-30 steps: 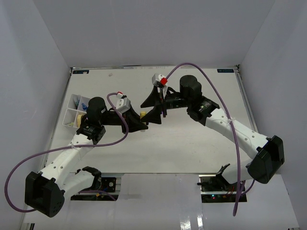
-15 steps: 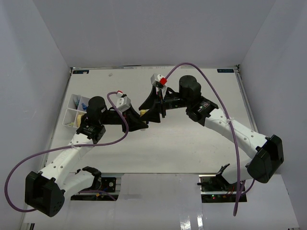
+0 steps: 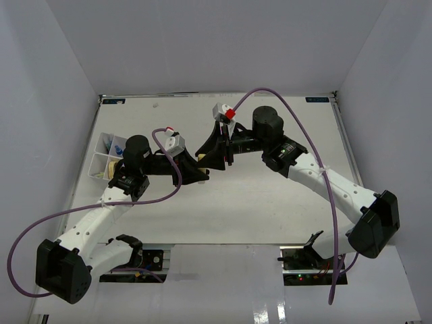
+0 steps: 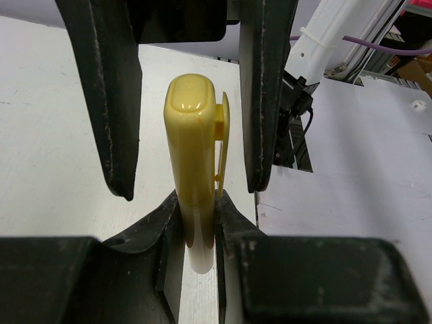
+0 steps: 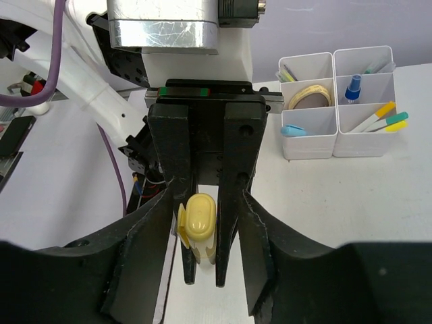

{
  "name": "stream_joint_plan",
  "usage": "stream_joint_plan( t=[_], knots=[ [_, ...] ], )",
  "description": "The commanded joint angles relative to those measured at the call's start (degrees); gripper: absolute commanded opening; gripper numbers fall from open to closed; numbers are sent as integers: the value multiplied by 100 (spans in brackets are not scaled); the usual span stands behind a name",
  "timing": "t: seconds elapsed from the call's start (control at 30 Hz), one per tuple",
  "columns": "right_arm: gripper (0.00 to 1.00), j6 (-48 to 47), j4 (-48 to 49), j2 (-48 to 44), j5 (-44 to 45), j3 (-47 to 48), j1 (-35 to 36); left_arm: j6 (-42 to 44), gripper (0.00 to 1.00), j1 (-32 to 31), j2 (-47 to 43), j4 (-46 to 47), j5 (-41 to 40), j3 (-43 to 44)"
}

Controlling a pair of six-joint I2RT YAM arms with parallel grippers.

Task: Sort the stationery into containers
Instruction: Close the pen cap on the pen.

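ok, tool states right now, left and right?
Left tool: closed, holding the yellow plastic pen with a clip.
Right tool: open, its fingers on either side of the pen's cap, not clamped on it.

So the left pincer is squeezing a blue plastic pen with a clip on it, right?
Not blue. The left pincer is squeezing a yellow plastic pen with a clip on it; the left wrist view shows the colour plainly.
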Motion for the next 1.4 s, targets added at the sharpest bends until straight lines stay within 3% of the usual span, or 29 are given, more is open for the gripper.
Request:
stream_joint_plan(
  t=[0.0,0.23,0.53,0.8,1.37],
  knots=[
    [48,82,335,-209,-7,208,14,-8,0,-21,-3,26,53,197],
    [45,135,379,-192,-25,208,14,-17,0,-21,-12,43,71,197],
    [26,258,581,-183,-51,-46,14,-61,0,-21,-38,113,106,189],
    [8,293,643,-253,-69,-468,14,-702,0,-21,-29,1000,176,118],
    [8,-340,-701,-121,-297,-600,102,-756,0,41,340,1019,124,970]
  ],
)
